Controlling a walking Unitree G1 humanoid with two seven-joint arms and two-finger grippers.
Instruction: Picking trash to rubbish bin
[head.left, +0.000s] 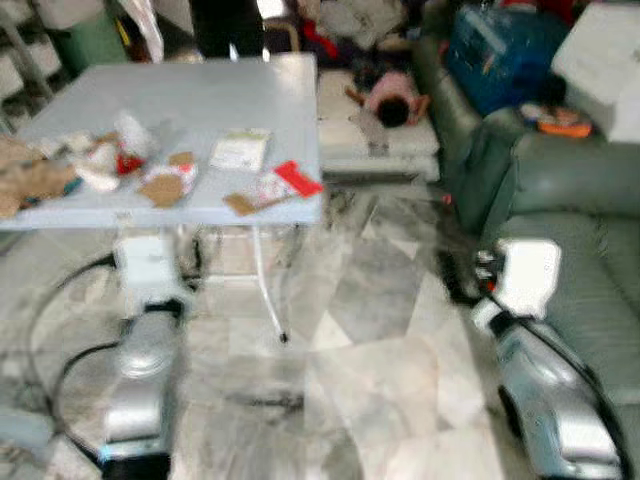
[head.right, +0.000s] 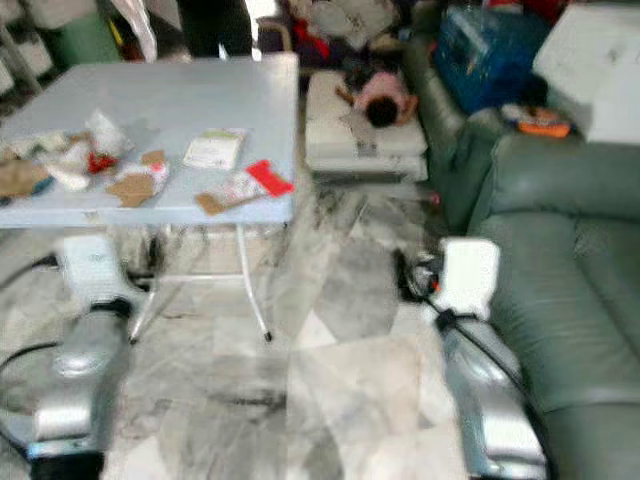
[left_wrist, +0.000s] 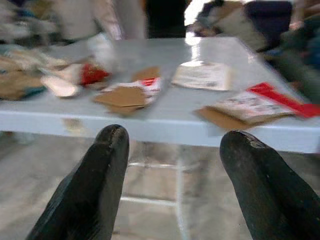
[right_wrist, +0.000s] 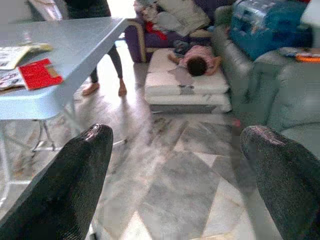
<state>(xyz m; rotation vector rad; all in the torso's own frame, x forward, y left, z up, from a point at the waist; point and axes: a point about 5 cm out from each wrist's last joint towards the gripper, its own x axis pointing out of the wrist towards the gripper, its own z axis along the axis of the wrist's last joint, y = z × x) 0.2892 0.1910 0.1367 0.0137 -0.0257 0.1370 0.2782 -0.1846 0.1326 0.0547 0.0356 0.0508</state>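
Your left gripper (left_wrist: 172, 185), fingers spread and empty, faces the table (head.left: 200, 90); the trash (left_wrist: 125, 95) lies ahead and below it, nearer than your open right gripper (right_wrist: 175, 190).

papers on table (head.left: 290, 110) printed, blurred, no text readable anywhere

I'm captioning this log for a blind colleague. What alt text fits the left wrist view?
The left tool, its two black fingers spread open and empty, points at the near edge of a pale blue table. On the table lie scattered trash: cardboard scraps, a white printed packet and a red card.
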